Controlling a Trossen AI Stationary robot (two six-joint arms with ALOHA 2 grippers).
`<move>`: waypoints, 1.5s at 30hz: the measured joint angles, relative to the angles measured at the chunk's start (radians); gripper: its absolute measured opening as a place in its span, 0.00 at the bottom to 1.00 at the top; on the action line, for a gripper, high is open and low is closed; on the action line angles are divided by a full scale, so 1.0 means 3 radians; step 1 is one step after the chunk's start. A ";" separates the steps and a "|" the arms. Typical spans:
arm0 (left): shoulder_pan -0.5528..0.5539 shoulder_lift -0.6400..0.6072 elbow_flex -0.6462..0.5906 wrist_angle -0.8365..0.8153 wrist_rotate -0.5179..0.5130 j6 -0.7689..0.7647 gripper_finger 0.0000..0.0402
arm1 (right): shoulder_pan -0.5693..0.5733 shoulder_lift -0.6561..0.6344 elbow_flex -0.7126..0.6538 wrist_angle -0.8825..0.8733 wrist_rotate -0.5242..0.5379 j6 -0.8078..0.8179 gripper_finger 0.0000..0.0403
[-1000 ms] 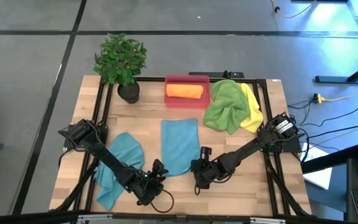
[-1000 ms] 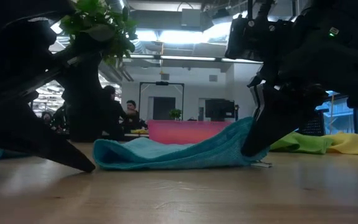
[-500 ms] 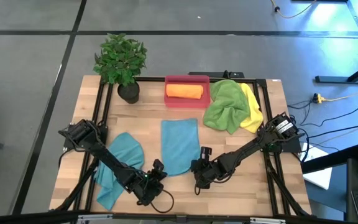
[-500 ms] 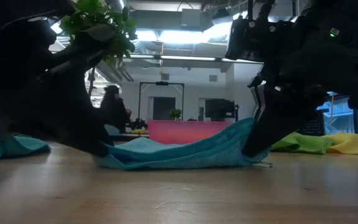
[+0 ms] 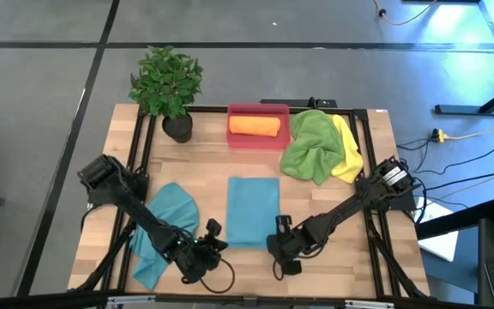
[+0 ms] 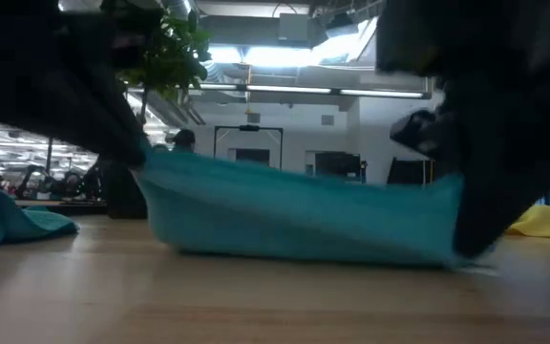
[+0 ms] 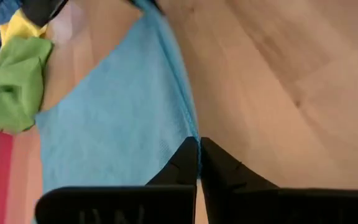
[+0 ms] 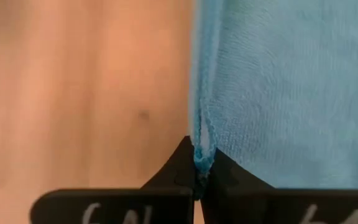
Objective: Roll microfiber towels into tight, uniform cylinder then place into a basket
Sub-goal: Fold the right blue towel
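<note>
Teal-blue microfiber, the flat towel (image 5: 253,210), lies spread on the wooden surface (image 5: 350,257) directly ahead of both grippers, running away from them toward the basket (image 5: 260,137). I have the left gripper (image 5: 210,246) pressed together on its near left corner and the right gripper (image 5: 279,244) pinching its near right corner; both wrist views show the hem caught between the closed tips. The near edge hangs taut between the two grippers, lifted off the surface in the low view. Each arm is equally near its own corner, and the roll axis, as I judge it, lies along that near edge, so the roll should travel forward, away from the grippers. Beyond the towel's far edge sits the basket, with an orange roll (image 5: 254,125) already inside. A second teal towel (image 5: 161,225) lies crumpled just outside the left gripper, under that arm; green (image 5: 309,146) and yellow (image 5: 346,148) towels are heaped ahead of the right gripper, beside the basket. A potted plant (image 5: 166,84) stands ahead and to the left. Nothing lies on the flat towel itself to obstruct rolling.
</note>
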 joint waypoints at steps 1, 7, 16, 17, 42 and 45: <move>-0.0005 -0.0055 0.0004 -0.0014 0.0010 -0.0033 0.00 | 0.0025 -0.0016 0.0038 -0.0001 -0.0020 -0.0039 0.01; -0.0049 -0.0217 0.0088 -0.0043 0.0083 -0.0051 0.00 | 0.0140 -0.0174 0.0242 -0.0043 -0.0032 -0.0106 0.01; -0.0021 -0.0343 0.0268 -0.0303 0.0265 -0.0192 0.00 | 0.0134 -0.0574 0.0290 -0.0055 0.0000 -0.0026 0.01; -0.0005 -0.0362 0.0276 -0.0315 0.0275 -0.0218 0.00 | 0.0129 -0.0595 0.0290 -0.0078 0.0001 0.0020 0.01; 0.1196 -0.0459 0.0064 -0.0736 0.0600 -0.0128 0.00 | -0.0406 -0.0603 -0.0426 -0.0277 0.0566 0.0635 0.01; 0.1282 -0.0459 0.0062 -0.0736 0.0602 -0.0043 0.00 | -0.0436 -0.0603 -0.0426 -0.0311 0.0685 0.0647 0.01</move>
